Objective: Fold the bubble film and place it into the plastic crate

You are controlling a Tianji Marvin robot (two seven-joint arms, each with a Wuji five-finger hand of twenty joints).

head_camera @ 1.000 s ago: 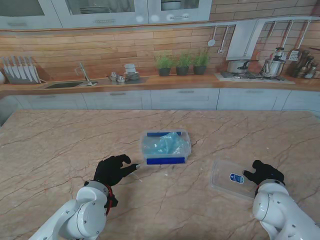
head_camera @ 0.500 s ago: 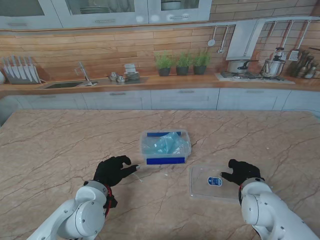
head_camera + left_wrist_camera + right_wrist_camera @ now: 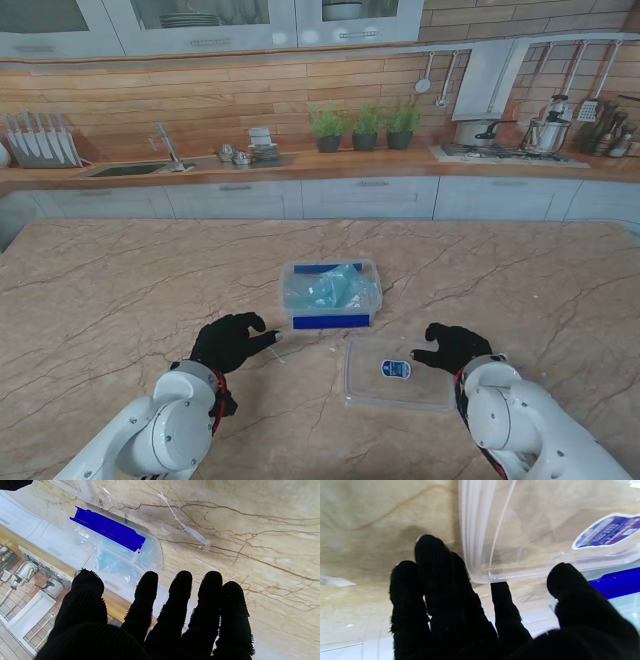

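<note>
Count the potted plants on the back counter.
3. The potted plants stand in a row on the counter by the wall, right of the sink: left one, middle one, right one.

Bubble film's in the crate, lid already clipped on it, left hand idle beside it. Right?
Not quite. The lid lies on the table beside the right hand, nearer to me than the crate; the stand view shows it. Bubble film in, left hand idle.

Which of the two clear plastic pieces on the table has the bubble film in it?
The crate with the blue clip, farther from me at the table's middle. The flat lid by the right hand carries only a blue label.
</note>
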